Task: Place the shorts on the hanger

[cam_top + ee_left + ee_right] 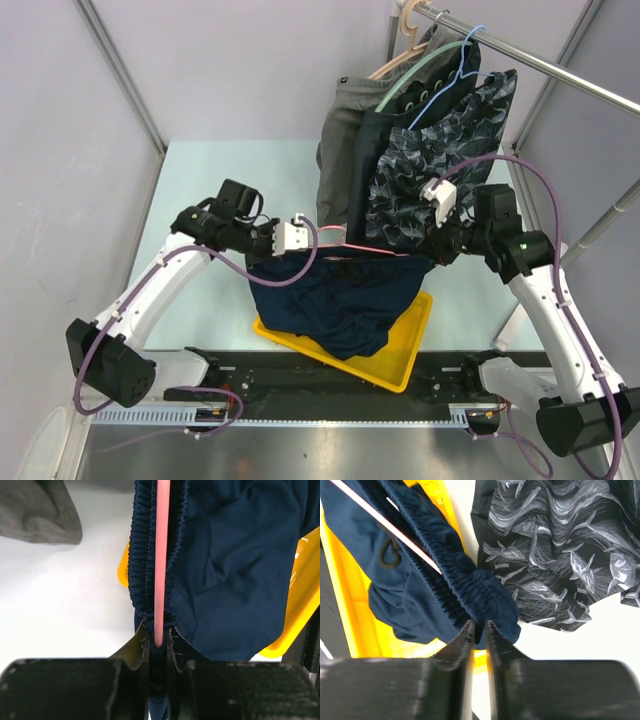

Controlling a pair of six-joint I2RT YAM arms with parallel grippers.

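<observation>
The navy shorts (340,300) hang stretched between my two grippers above the tray. The pink hanger's bar (350,243) runs along their gathered waistband. In the left wrist view the bar (161,555) lies inside the waistband of the shorts (240,580) and ends between my fingertips. My left gripper (305,238) (158,630) is shut on that waistband end. My right gripper (437,252) (480,625) pinches the other waistband end of the shorts (470,590) with its tips, a thin slit showing behind them. The bar (385,526) runs away to the upper left there.
A yellow tray (400,360) (350,605) sits under the shorts near the arm bases. Behind, patterned black-grey shorts (430,170) (560,555) and grey shorts (340,140) (35,510) hang from a metal rail (540,65) on a blue hanger and a light-orange hanger.
</observation>
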